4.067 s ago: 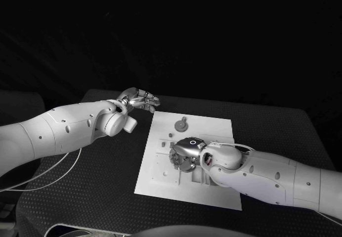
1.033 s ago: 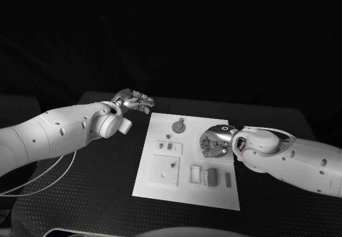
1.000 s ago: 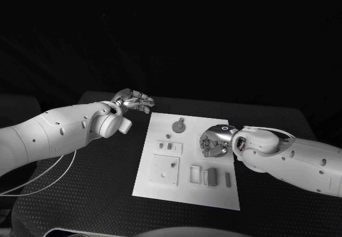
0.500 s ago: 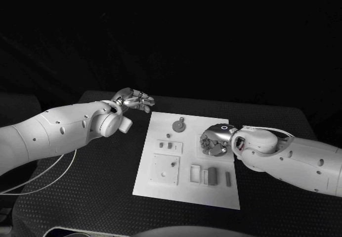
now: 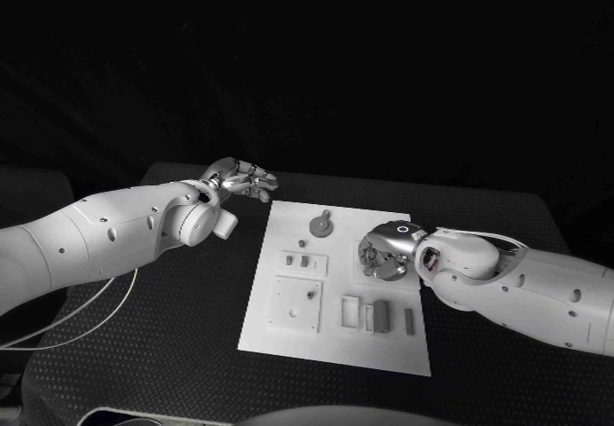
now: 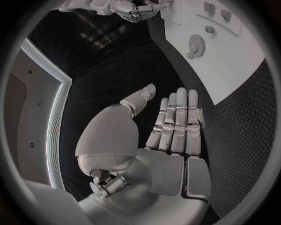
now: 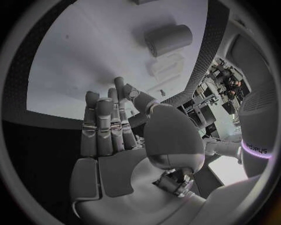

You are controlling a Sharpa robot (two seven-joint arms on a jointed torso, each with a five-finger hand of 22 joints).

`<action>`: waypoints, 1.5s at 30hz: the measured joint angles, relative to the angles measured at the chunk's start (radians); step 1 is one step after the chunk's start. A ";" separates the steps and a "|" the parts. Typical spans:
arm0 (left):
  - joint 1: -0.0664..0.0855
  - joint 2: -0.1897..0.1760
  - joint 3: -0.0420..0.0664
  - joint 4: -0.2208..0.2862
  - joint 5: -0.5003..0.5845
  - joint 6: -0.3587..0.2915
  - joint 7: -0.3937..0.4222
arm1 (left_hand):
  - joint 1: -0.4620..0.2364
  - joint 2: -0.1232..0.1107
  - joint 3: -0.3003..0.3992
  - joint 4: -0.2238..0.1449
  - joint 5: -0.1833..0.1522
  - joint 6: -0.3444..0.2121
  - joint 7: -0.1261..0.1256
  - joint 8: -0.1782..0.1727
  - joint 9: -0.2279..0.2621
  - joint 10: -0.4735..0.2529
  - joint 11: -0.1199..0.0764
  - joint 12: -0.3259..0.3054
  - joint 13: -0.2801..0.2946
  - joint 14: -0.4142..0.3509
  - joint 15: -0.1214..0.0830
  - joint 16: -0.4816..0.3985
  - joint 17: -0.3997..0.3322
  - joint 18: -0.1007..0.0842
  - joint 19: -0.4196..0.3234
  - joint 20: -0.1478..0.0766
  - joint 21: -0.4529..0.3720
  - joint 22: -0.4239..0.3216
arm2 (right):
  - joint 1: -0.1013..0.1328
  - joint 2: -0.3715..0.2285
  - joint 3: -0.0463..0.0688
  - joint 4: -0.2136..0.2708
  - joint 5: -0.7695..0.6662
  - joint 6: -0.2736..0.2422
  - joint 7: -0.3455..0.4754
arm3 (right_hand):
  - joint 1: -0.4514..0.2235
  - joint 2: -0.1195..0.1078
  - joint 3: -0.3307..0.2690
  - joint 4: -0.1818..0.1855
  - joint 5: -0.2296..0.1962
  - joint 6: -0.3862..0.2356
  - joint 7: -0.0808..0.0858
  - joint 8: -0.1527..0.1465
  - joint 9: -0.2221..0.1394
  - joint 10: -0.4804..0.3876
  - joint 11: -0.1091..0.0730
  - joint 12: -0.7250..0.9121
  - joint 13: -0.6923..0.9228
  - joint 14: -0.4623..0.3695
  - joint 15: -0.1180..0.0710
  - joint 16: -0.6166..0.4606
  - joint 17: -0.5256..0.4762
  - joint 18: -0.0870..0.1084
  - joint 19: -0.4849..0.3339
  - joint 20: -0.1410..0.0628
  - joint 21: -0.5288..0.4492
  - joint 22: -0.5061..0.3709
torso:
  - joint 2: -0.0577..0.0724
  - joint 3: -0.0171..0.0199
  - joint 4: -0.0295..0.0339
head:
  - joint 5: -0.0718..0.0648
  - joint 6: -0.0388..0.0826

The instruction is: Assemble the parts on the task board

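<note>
The white task board (image 5: pixel 335 342) lies in the middle of the black table. On it are a grey gear (image 5: pixel 323 227), two small pieces (image 5: pixel 302 262), a square plate (image 5: pixel 297 304) and several upright bars (image 5: pixel 380 316) near its front. My right hand (image 5: pixel 384 253) hovers over the board's right edge, beside the gear. In the right wrist view its fingers (image 7: pixel 108 129) are bent and hold nothing, above the board (image 7: pixel 82 51) and a grey round part (image 7: pixel 168 40). My left hand (image 5: pixel 240 182) is off the board's far left corner, its fingers (image 6: pixel 175 122) straight and empty.
Black textured table (image 5: pixel 167 337) surrounds the board on all sides. The left wrist view shows the board (image 6: pixel 240 61) with the gear (image 6: pixel 196 45) and my right hand (image 6: pixel 131 8) beyond it. A white cable (image 5: pixel 90 311) hangs under my left arm.
Since four seconds ago my right hand has moved from the board's middle to its right side, uncovering the front bars. Over the last second it barely shifts. My left hand stays put.
</note>
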 measured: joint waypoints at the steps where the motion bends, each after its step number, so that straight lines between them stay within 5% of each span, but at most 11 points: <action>1: 0.000 0.000 0.000 0.000 0.000 0.000 0.000 | 0.000 0.000 0.000 0.000 0.000 0.000 0.000 0.000 0.000 0.000 0.000 0.000 0.000 0.000 0.000 0.000 0.000 0.000 0.000 0.000 0.000 0.000 | 0.000 -0.002 0.000 0.002 0.000 -0.002 0.000 | 0.000 0.000 0.001 0.001 0.000 0.002 -0.001 0.000 0.000 0.002 -0.002 0.000 0.005 0.001 -0.001 0.003 0.000 0.000 0.000 0.000 0.004 0.000 | 0.000 0.0000 0.0001 | 0.000 0.000; 7: 0.000 0.000 0.000 -0.001 0.000 0.000 0.000 | 0.000 0.000 0.000 0.000 0.000 -0.003 -0.003 0.000 0.000 0.000 0.000 0.000 0.000 0.000 0.000 0.000 0.000 0.000 0.000 0.000 0.000 0.000 | 0.000 -0.021 0.003 0.022 0.002 -0.015 -0.001 | 0.001 -0.001 0.003 -0.002 0.000 0.005 -0.003 0.000 0.000 0.004 -0.004 0.004 0.006 0.003 0.001 0.003 0.000 0.000 0.004 -0.003 0.004 0.000 | 0.000 -0.0004 0.0004 | -0.001 0.000; 21: 0.000 0.003 0.000 -0.003 0.000 0.000 0.000 | 0.000 0.000 0.000 0.000 0.000 -0.003 -0.003 0.000 0.000 0.000 0.000 0.000 0.000 0.000 0.000 0.000 0.002 0.000 0.000 0.000 -0.004 0.000 | 0.039 -0.050 0.060 0.104 0.030 -0.022 0.001 | 0.001 -0.001 0.003 -0.002 -0.001 0.004 -0.003 0.005 0.000 0.003 -0.004 0.004 0.008 0.005 0.003 0.003 -0.001 0.002 0.005 -0.002 0.004 0.000 | 0.000 -0.0005 -0.0004 | 0.004 0.001; 29: 0.000 0.006 0.000 -0.008 0.001 0.000 0.001 | 0.000 0.000 0.000 0.000 0.000 -0.003 -0.002 0.000 0.000 0.000 0.000 0.000 0.000 0.000 0.000 0.000 0.002 0.000 0.000 0.000 -0.004 0.000 | 0.034 0.010 0.060 0.136 0.046 -0.027 0.005 | 0.001 -0.001 0.006 0.001 -0.002 0.003 -0.004 0.005 0.001 0.003 -0.003 0.004 0.010 0.006 0.001 0.003 -0.001 0.002 0.005 -0.002 0.004 0.000 | 0.000 0.0001 -0.0012 | 0.008 0.004; 45: 0.000 0.021 0.000 -0.014 0.005 0.000 0.002 | 0.000 0.000 0.000 0.000 0.000 -0.002 -0.002 0.001 0.000 0.000 0.000 0.000 0.000 0.000 0.000 -0.004 0.003 0.000 0.000 0.000 -0.004 0.000 | -0.053 0.181 0.051 0.121 0.041 -0.023 0.005 | 0.001 -0.001 0.009 -0.002 -0.001 0.004 -0.005 0.003 0.001 0.003 -0.003 0.004 0.010 0.007 -0.001 0.003 -0.002 0.003 0.009 -0.005 0.004 0.000 | -0.001 -0.0012 0.0014 | 0.016 0.009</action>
